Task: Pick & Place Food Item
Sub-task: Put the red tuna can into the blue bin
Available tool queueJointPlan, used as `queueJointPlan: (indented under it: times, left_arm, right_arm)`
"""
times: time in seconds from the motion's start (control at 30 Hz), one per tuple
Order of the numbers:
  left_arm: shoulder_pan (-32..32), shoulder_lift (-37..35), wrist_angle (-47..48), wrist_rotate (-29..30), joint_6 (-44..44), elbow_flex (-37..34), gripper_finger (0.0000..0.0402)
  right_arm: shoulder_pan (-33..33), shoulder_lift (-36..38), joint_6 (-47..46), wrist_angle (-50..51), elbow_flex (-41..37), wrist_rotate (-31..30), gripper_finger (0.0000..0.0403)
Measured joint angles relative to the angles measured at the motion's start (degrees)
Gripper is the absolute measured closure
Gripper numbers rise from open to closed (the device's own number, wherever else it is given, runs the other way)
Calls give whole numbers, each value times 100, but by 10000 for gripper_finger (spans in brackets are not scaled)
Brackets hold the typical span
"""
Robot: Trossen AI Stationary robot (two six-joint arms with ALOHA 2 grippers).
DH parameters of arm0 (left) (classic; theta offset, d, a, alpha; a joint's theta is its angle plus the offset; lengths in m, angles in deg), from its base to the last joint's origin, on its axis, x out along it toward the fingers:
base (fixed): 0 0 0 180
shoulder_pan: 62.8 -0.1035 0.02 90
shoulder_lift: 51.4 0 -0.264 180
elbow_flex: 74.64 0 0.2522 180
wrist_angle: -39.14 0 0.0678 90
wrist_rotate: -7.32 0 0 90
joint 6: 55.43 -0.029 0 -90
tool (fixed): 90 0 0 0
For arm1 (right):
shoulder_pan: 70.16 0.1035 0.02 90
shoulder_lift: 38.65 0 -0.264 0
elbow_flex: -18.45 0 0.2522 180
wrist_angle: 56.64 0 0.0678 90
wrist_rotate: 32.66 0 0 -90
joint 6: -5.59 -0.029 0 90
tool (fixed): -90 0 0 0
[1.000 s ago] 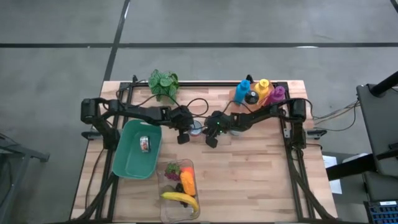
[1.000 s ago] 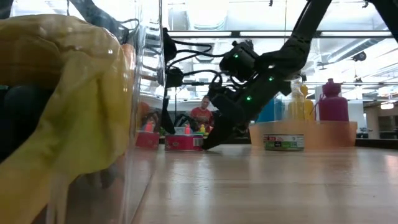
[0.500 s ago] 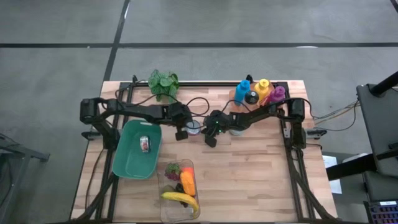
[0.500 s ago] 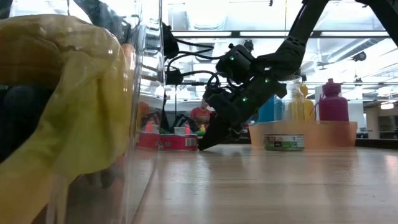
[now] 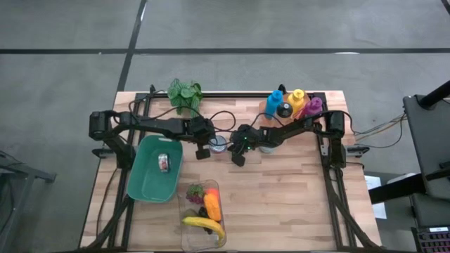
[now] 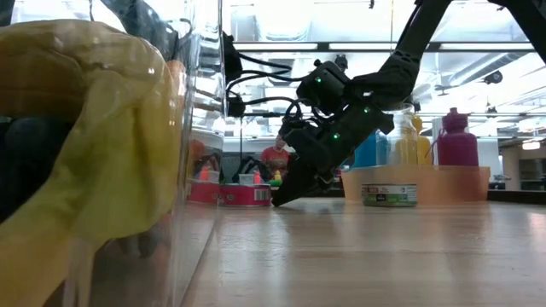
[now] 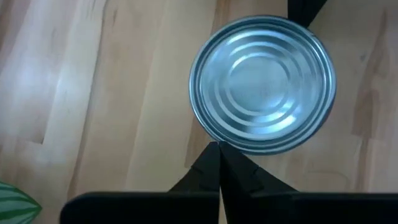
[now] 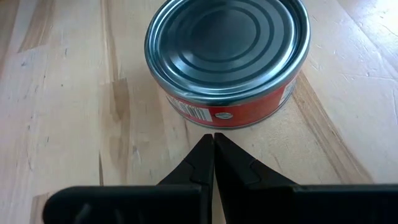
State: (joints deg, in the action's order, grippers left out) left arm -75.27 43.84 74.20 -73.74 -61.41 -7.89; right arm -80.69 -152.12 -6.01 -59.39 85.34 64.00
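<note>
Tuna can is seen from above on the tabletop, flanked by both pinched-together end effectors: left, right. At tabletop level, the right tip rests beside it. Each wrist view finds it directly ahead.

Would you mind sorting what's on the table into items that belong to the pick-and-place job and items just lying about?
Job:
- red-labelled can, with the shut left gripper and shut right gripper beside it
- green tray holding another can
- clear bin of fruit

Lying about:
- plant
- coloured bottles
</note>
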Motion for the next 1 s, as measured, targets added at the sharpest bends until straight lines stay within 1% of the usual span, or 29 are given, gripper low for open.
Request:
queueJointPlan:
  times: [0.23, 0.43, 0.57, 0.83, 0.9, 1.0]
  left_arm:
    - [0, 7, -81, -144, 13, -185, 401]
    - [0, 7, -604, -320, 0, -465, 401]
    - [-7, 13, -929, -291, -8, -566, 401]
    - [-9, 13, -962, -258, -20, -566, 401]
    - [-9, 13, -962, -259, -20, -566, 401]
    - [-7, 13, -968, -272, -20, -566, 401]
  right_arm:
    - [0, 0, 2, -37, -3, -1, 391]
    - [0, 0, 0, -63, 0, -7, 391]
    - [0, 0, 0, -68, 0, -9, 391]
    - [0, -2, 1, -151, 0, -15, 391]
    - [-2, 0, 0, -105, 0, -84, 391]
    - [4, 14, 0, 35, 17, -405, 391]
